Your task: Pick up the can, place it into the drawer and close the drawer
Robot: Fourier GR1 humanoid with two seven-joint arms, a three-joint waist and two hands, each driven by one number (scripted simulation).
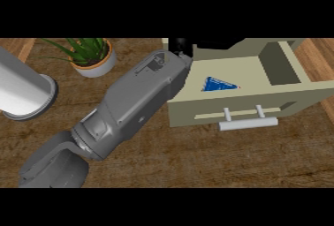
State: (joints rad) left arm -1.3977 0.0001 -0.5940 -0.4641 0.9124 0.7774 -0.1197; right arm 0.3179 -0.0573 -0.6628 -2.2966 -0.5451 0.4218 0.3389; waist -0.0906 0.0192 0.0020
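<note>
Can, perhaps the blue shape, lies in drawer near left hand.

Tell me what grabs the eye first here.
A grey forearm cuts diagonally from the lower left to the top centre, its black left hand barely showing at the scene's top edge. Right of it the beige drawer stands open, a blue triangular shape inside. A potted plant sits top left.
</note>
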